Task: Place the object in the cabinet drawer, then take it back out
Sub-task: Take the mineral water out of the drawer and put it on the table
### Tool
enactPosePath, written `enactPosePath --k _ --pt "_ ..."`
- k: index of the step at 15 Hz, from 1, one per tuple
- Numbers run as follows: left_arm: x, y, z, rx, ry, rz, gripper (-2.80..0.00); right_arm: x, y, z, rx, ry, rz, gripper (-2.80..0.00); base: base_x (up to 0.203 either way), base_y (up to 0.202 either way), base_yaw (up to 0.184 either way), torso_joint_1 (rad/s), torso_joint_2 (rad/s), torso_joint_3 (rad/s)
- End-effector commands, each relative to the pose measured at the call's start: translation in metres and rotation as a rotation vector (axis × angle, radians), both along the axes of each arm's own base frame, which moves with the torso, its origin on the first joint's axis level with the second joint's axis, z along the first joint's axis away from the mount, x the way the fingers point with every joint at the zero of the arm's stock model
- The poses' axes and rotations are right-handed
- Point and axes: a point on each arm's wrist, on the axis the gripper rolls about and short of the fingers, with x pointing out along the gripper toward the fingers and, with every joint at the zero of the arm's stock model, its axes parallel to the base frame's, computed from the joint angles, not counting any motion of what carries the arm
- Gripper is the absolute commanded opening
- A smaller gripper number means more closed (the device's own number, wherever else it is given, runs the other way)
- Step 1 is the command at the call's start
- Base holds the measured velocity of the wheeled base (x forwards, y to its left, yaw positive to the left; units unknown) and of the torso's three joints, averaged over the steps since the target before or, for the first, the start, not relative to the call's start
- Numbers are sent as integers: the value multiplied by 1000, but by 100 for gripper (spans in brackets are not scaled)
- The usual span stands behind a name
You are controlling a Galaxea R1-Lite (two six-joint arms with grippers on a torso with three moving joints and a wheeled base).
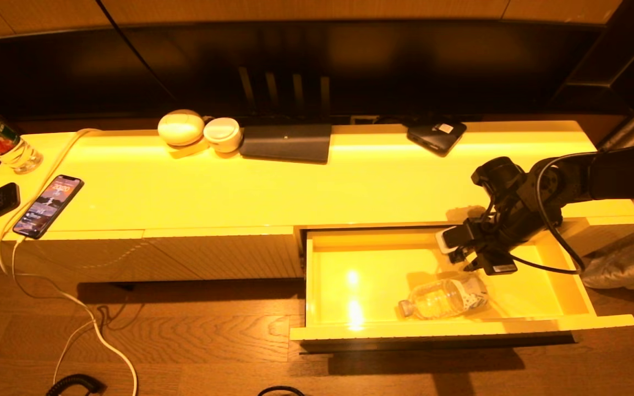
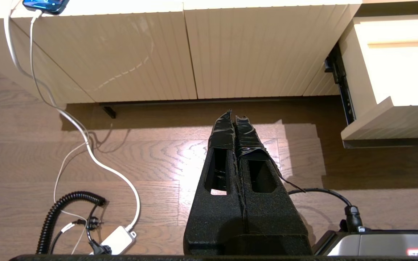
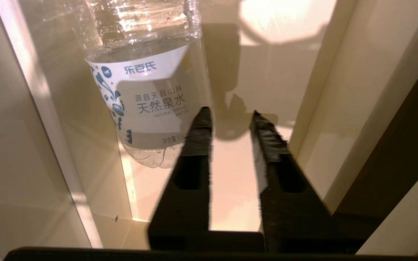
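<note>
One bottle [image 1: 442,297] lying in drawer [image 1: 463,328], right gripper [image 3: 229,117] part-open — empty (label readable wrist-side only).

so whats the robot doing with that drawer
The drawer is pulled open and the water bottle lies on its side inside, cap toward the robot's left. The right hand hangs in the drawer just behind the bottle, fingers apart and holding nothing. The left hand is parked over the floor, shut.

Open cabinet drawer [image 1: 559,286] holds the water bottle [image 1: 443,298] lying sideways.
</note>
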Motion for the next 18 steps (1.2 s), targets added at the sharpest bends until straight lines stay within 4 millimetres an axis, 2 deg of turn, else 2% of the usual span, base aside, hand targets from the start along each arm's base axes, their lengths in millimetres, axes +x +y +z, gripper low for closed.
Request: enactPosePath --k 1,9,15,18 --pt "0 0 -1 0 2 1 -280 0 0 -1 7 7 -16 0 0 0 0 0 0 0" --pt "0 0 0 0 1 0 -280 -3 0 0 14 11 -21 0 0 0 0 0 0 0" --pt "0 0 -1 0 2 1 -280 -19 -2 11 14 13 -19 0 0 0 0 0 0 0" --pt "0 0 0 0 1 1 -280 -19 0 9 14 20 -15 0 0 0 0 0 0 0"
